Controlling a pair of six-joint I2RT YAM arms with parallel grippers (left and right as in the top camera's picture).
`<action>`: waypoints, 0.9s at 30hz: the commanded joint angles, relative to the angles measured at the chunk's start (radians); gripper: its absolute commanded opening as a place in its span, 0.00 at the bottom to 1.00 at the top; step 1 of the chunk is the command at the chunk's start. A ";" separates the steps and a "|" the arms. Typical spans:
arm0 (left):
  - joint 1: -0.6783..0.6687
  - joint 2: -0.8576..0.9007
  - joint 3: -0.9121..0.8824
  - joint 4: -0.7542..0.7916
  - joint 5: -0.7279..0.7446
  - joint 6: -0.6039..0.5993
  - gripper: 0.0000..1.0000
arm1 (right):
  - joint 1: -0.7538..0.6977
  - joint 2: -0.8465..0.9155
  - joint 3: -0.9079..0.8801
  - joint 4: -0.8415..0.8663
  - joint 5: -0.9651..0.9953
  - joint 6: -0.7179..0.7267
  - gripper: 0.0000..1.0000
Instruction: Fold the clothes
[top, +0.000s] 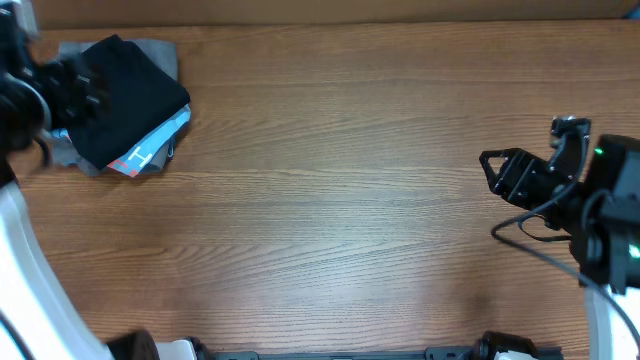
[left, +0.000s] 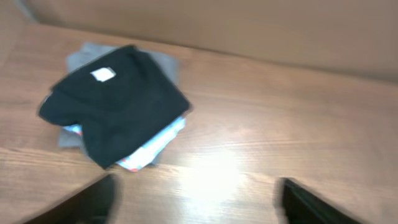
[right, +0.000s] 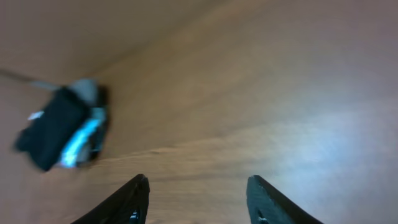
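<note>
The clothes, a black T-shirt (top: 130, 100), lie folded at the table's far left corner on top of a small pile. The white neck label (left: 103, 74) faces up in the left wrist view, where the black T-shirt (left: 118, 102) sits apart from and beyond my jaws. My left gripper (left: 196, 202) is open over bare wood with nothing between its fingers (left: 87, 205). My right gripper (top: 495, 170) hovers at the right side of the table, far from the pile. In its wrist view the right gripper (right: 198, 190) is open and empty.
Under the black T-shirt lie a light blue printed shirt (top: 150, 150) and a grey garment (top: 155, 50). The wooden table (top: 340, 200) stretches between the two arms. A brown wall runs along the table's back edge (left: 249, 31).
</note>
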 joint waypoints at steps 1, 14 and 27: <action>-0.146 -0.055 -0.004 -0.077 -0.119 0.035 1.00 | -0.001 -0.068 0.059 0.027 -0.173 -0.055 0.59; -0.602 -0.245 -0.119 -0.188 -0.447 -0.236 1.00 | 0.001 -0.116 0.064 0.039 -0.227 -0.055 1.00; -0.608 -0.217 -0.149 -0.188 -0.443 -0.261 1.00 | 0.227 0.007 0.064 0.041 -0.187 -0.055 1.00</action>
